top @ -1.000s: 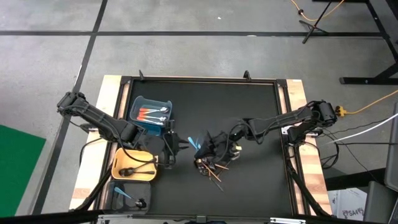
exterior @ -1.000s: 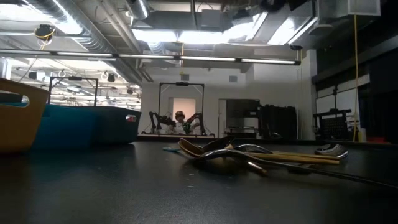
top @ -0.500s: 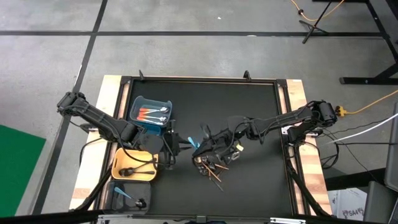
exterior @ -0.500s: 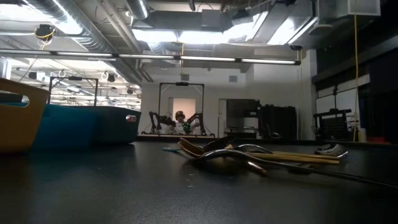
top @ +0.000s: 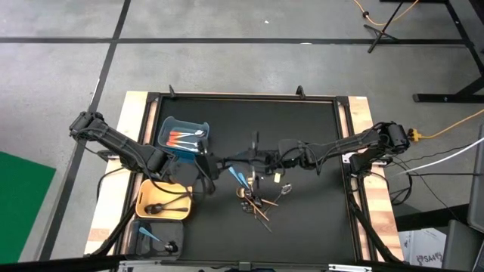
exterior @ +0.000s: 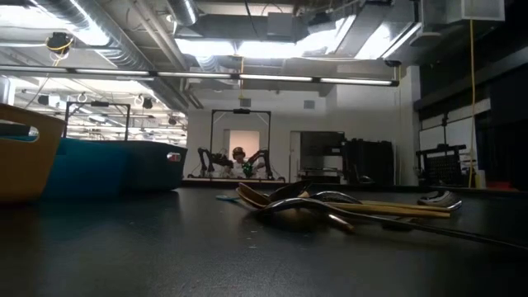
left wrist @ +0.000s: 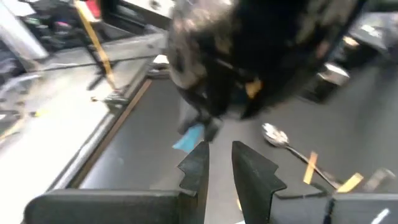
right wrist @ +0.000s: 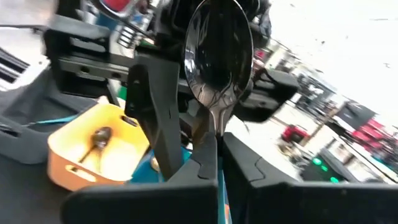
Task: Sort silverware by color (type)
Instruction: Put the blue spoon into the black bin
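My right gripper hangs above the table's middle, shut on a black spoon. My left gripper faces it from the left, open, with nothing between its fingers. A pile of silverware with copper and orange-handled pieces lies on the mat below; in the low view it rests flat. Two light blue pieces lie beside the pile. A silver-headed spoon lies farther right. My right gripper pinches the black spoon by its handle, just below the bowl, between its two fingers. The fingers come level from the table's right. The bowl stands out past the fingertips, and the spoon is lifted clear of the table.
A blue bin with orange-handled pieces stands at the far left. A yellow bin holding a black spoon sits nearer, and a grey bin with a light blue piece is nearest. Bare mat lies right of the pile.
My right gripper has risen from the pile with the black spoon, tipped up to level, rolled, and gone toward the left gripper. The spoon is lifted clear. My left gripper has turned a little in place. The pile has stayed put.
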Controlling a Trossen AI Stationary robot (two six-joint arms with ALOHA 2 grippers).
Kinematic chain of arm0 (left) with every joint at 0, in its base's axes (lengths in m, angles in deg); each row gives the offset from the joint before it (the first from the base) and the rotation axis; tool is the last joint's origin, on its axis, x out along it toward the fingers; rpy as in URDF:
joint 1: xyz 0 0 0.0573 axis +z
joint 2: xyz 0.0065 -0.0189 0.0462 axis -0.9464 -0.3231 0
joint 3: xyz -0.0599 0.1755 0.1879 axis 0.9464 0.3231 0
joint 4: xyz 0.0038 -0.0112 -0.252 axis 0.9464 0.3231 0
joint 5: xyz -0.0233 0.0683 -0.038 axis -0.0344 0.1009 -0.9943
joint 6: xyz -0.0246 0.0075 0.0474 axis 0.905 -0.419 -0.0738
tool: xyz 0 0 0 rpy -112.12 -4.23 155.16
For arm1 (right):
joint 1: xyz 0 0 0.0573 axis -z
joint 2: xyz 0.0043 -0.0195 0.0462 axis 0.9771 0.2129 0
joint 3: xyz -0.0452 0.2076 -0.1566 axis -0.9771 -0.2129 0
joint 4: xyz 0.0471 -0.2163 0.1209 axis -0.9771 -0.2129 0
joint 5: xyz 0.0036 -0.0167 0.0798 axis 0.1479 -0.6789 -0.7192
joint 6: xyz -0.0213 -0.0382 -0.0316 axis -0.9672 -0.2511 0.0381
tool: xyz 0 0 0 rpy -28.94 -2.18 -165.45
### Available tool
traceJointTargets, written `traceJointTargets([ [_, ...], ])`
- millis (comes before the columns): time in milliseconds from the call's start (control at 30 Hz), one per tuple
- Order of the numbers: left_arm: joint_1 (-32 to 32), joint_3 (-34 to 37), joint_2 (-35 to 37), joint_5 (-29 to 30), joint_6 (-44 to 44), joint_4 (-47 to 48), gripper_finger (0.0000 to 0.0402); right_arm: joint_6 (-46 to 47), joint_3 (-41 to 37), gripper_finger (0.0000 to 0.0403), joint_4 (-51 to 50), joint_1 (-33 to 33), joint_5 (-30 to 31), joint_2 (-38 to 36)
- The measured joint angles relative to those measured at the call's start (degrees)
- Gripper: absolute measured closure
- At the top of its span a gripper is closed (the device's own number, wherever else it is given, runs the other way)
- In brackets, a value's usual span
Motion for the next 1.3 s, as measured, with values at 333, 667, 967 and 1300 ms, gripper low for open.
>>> traceJointTargets([
  [333, 1.5, 0.0, 0.0, 5.9, 7.3, -0.6, 0.0337, 0.0, 0.0, 0.0403, 5.3, 0.0, 5.1, 0.0],
  [667, 3.0, 0.0, 0.0, 5.9, 5.5, -5.9, 0.0337, 0.0, 0.0, 0.0403, 9.9, 0.0, 5.1, 0.0],
  [967, 4.6, 0.0, 0.0, 5.9, 5.3, -8.0, 0.0337, 0.0, 0.0, 0.0403, 11.8, 0.0, 5.4, 0.0],
  [1300, 6.5, 0.0, 0.0, 5.7, 5.3, -9.9, 0.0337, 0.0, 0.0, 0.0403, 11.5, 0.0, 9.5, 0.0],
])
